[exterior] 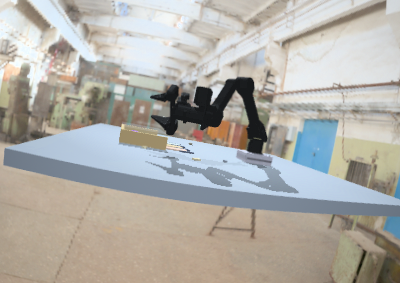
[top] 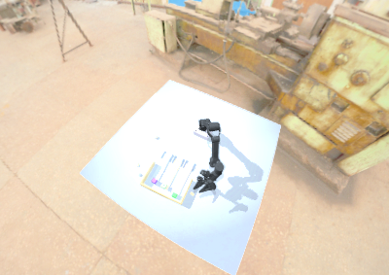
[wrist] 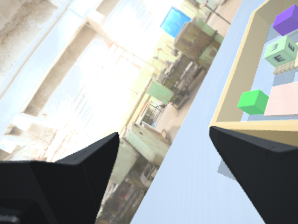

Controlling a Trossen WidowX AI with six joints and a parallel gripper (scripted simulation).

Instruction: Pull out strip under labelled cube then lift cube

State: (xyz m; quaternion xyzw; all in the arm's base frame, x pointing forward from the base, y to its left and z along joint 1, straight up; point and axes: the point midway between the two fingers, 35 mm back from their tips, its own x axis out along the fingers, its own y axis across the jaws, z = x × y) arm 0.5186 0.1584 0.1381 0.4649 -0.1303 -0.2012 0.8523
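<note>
The pale green labelled cube [wrist: 281,51] with dark letters stands inside the tan-walled tray [top: 162,194] [exterior: 143,139] [wrist: 237,75], between a purple cube [top: 154,181] [wrist: 286,21] and a bright green cube [top: 175,195] [wrist: 252,102]. A ribbed beige strip [wrist: 286,67] shows just under the labelled cube; most of it is cut off by the wrist view's edge. A pale pink strip [wrist: 283,100] lies beside the green cube. My gripper [top: 202,189] [exterior: 152,107] [wrist: 164,133] is open and empty, raised above the table beside the tray. What the other cubes rest on is unclear.
Strips with dark ends stick out of the tray's side toward the arm base [top: 201,132] [exterior: 254,157]. A small yellowish piece [top: 192,194] [exterior: 196,159] lies on the table outside the tray. Tiny bits lie on its other side.
</note>
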